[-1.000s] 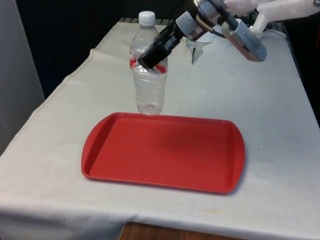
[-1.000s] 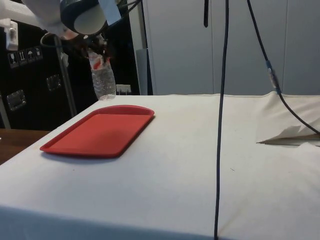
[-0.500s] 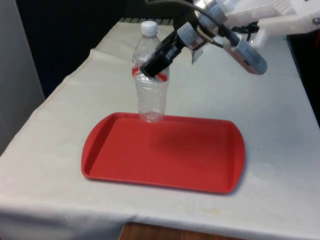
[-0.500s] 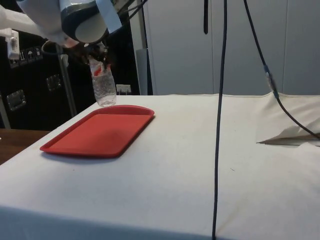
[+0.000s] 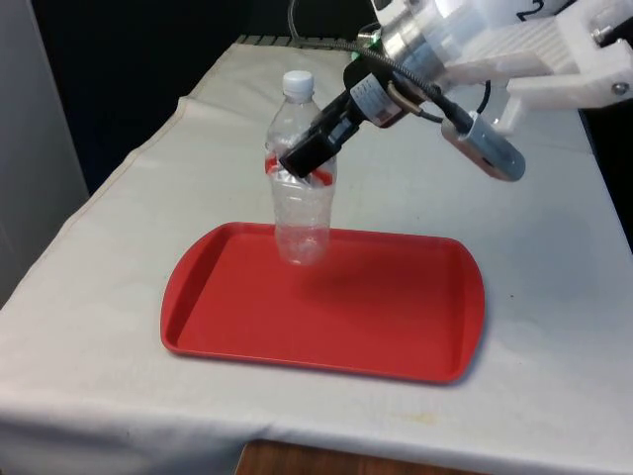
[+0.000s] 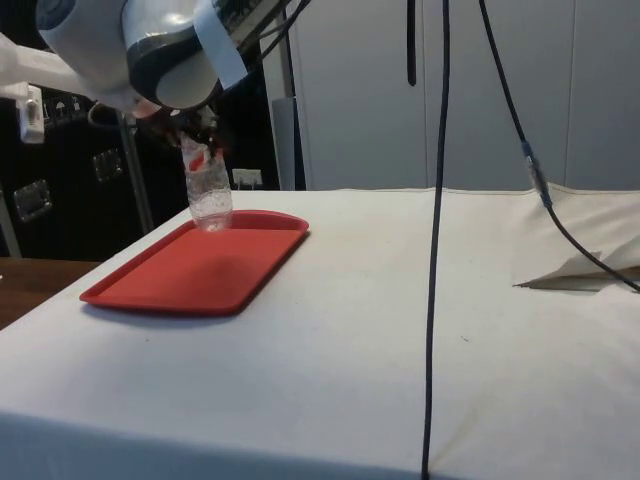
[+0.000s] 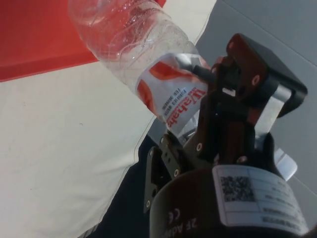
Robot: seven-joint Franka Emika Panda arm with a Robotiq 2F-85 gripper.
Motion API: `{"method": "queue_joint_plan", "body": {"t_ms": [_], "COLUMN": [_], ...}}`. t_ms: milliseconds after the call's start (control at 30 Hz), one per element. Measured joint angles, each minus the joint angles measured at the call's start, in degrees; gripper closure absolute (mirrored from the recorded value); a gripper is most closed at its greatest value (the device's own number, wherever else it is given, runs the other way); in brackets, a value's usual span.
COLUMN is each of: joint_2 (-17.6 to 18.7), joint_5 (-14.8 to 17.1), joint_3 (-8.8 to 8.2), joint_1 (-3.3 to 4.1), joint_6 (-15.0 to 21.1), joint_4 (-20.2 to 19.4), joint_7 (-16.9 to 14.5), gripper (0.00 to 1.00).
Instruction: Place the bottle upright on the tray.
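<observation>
Clamping the bottle (image 5: 302, 188) at its red label, the end effector (image 5: 302, 158) hides part of that label; the bottle looks empty, upright, its base over the tray's (image 5: 396, 327) floor; contact with the tray is unclear.

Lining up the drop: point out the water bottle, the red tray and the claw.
water bottle (image 5: 302, 233), front view, clear lower body
red tray (image 5: 396, 307), front view, bare floor
claw (image 5: 302, 158), front view, between fingertips

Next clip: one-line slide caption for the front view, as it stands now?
Black two-finger gripper holds an upright clear plastic bottle by its red label over the red plastic tray's floor.
</observation>
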Motion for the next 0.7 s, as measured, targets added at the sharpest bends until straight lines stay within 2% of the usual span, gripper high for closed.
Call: {"method": "queue_joint_plan", "body": {"t_ms": [400, 700], "joint_2": [1.78, 2.92], "joint_5": [0.23, 1.32], "joint_3": [0.06, 0.06], "joint_1": [-0.29, -0.80], "joint_6": [2.01, 3.27], "joint_4": [0.00, 0.17], "joint_7": [2.06, 2.58], "gripper": [1.00, 1.00]}}
